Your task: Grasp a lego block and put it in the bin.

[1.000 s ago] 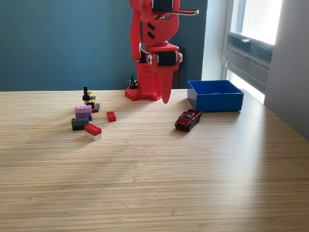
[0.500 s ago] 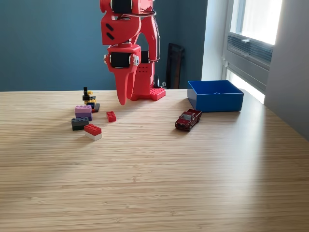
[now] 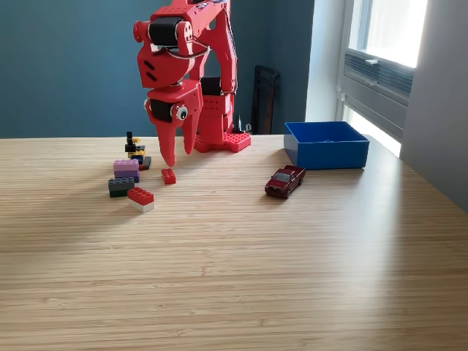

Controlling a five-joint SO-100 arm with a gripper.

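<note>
A small red lego block (image 3: 168,175) lies on the wooden table left of centre in the exterior view. My red gripper (image 3: 178,157) hangs just above and slightly behind it, pointing down, its two fingers spread apart and empty. More lego pieces sit further left: a red-on-white block (image 3: 140,199), a grey one (image 3: 121,186), a pink-and-purple stack (image 3: 126,170) and a small black-and-yellow build (image 3: 134,148). The blue bin (image 3: 326,144) stands at the exterior view's right, nothing visible inside.
A dark red toy car (image 3: 284,180) sits between the blocks and the bin. The arm's red base (image 3: 219,139) stands at the table's back edge. A window and grey wall bound the exterior view's right side.
The arm has swung from near the bin toward the exterior view's left and lowered. The gripper, part open earlier too, now has its fingers parted over the small red block.
</note>
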